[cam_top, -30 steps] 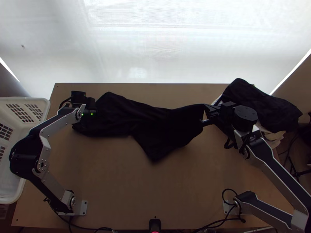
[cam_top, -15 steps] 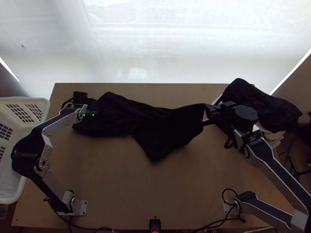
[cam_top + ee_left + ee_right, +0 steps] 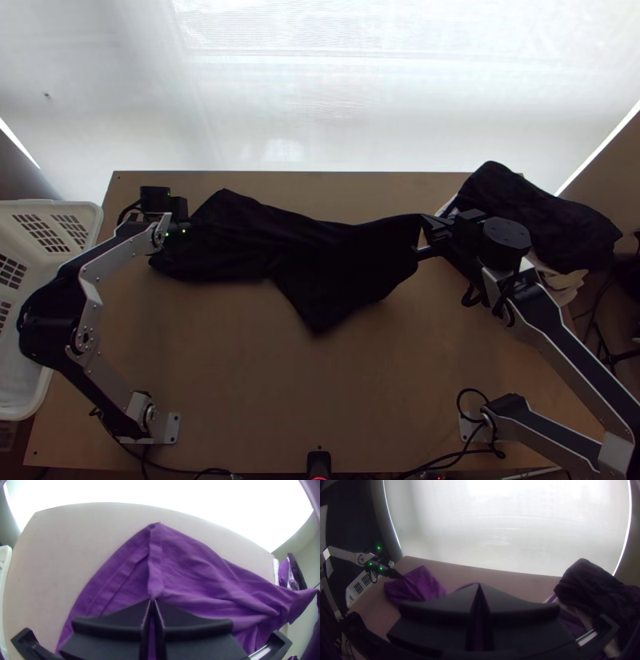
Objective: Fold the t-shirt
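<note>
"Okay, where's the t-shirt (image 3: 340, 268) at?"

"Kinda lying crumpled across the far half of the table (image 3: 280, 384), one end pulled up off it by the right gripper (image 3: 426, 220)."

"And the jaws?"

"Both clamped on fabric. Left gripper (image 3: 186, 226) has a pinch near the shirt's other end, right one's got the raised end. White basket (image 3: 68, 210) beside the left arm, heaped clothes (image 3: 528, 212) far right."

Angular silver-grey metal links (image 3: 120, 254) meet bulky black joints (image 3: 52, 326); a round black housing (image 3: 506, 243) sits behind the right gripper (image 3: 418, 234), small green lights (image 3: 167, 234) near the left gripper (image 3: 178, 227).
</note>
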You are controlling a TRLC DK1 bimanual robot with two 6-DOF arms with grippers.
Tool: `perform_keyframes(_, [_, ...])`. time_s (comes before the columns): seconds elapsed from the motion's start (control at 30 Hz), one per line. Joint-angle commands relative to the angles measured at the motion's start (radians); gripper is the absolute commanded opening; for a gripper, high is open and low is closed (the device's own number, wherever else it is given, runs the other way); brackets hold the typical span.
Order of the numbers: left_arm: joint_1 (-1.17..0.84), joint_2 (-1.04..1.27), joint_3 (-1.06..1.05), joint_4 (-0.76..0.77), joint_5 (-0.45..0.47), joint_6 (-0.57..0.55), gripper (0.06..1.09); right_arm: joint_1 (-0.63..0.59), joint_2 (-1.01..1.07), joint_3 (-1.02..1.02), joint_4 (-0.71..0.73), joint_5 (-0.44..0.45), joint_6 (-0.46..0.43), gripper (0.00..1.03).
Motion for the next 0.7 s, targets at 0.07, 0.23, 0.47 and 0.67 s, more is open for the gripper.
perform_keyframes(0.07, [0.052, -0.078, -0.006, -0.004, -0.003, -0.033, 0.09, 0.0, -0.003, 0.005, -0.001, 0.0, 0.002, 0.03])
perform_keyframes(0.23, [0.073, -0.251, -0.006, -0.043, 0.045, -0.124, 0.09, -0.011, 0.006, 0.028, -0.015, 0.0, 0.005, 0.03])
perform_keyframes(0.47, [0.144, -0.477, 0.067, -0.073, 0.212, -0.369, 0.09, -0.16, 0.098, 0.106, -0.141, -0.001, 0.048, 0.03])
perform_keyframes(0.67, [0.24, -0.593, 0.072, -0.201, 0.322, -0.477, 0.09, -0.256, 0.078, 0.222, -0.322, -0.001, 0.035, 0.03])
